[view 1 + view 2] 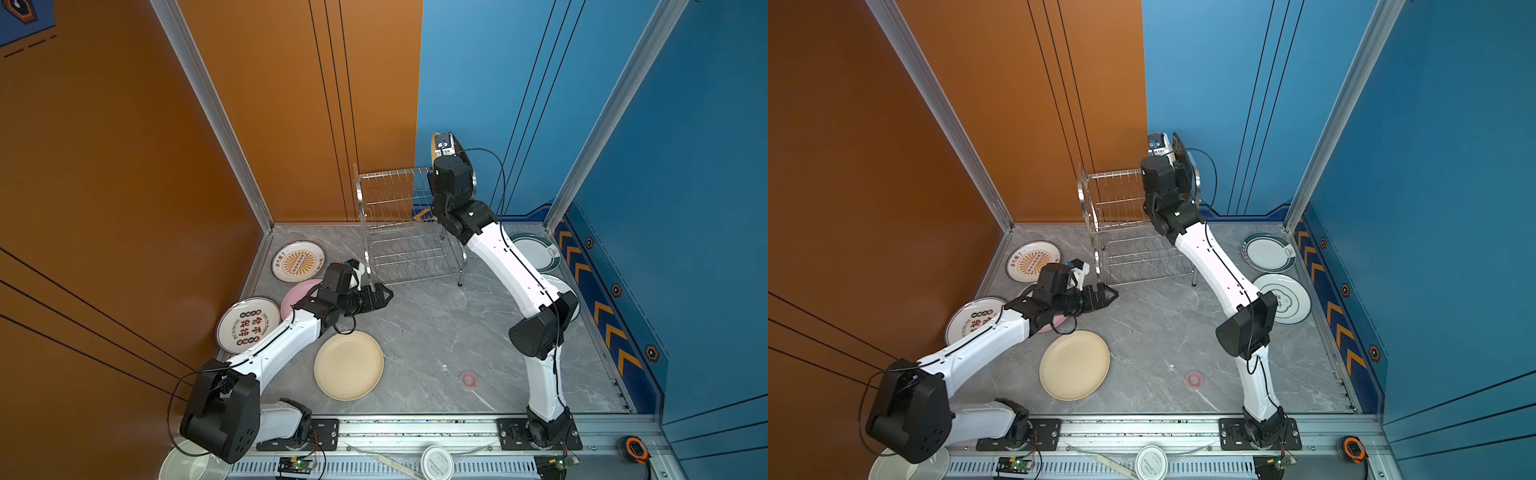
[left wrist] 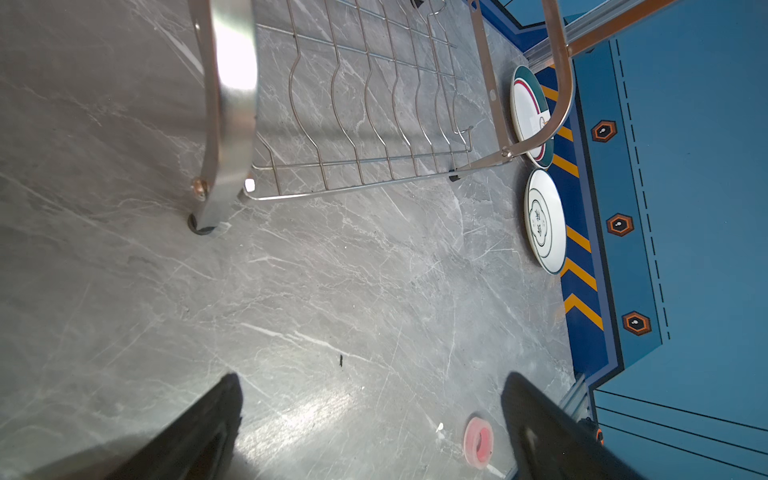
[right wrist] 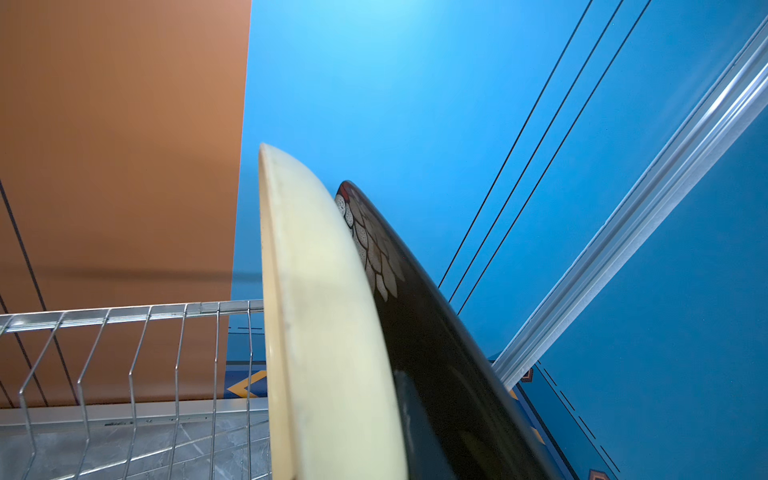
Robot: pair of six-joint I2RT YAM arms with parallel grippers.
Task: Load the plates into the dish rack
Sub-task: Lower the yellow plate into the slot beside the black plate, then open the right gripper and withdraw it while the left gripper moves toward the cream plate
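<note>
Two stand upright at the dish rack (image 1: 390, 173): cream-yellow plate (image 3: 324, 311), black plate (image 3: 436, 340).

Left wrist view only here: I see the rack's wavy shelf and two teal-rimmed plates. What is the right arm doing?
Observer: The right gripper holds a cream plate upright at the dish rack's upper tier.
Operator: Anything else up there?
Observer: A black floral plate stands right beside it, also upright.
Operator: What lies behind my gripper?
Observer: A pink plate lies flat under the left arm, behind the open left gripper.
</note>
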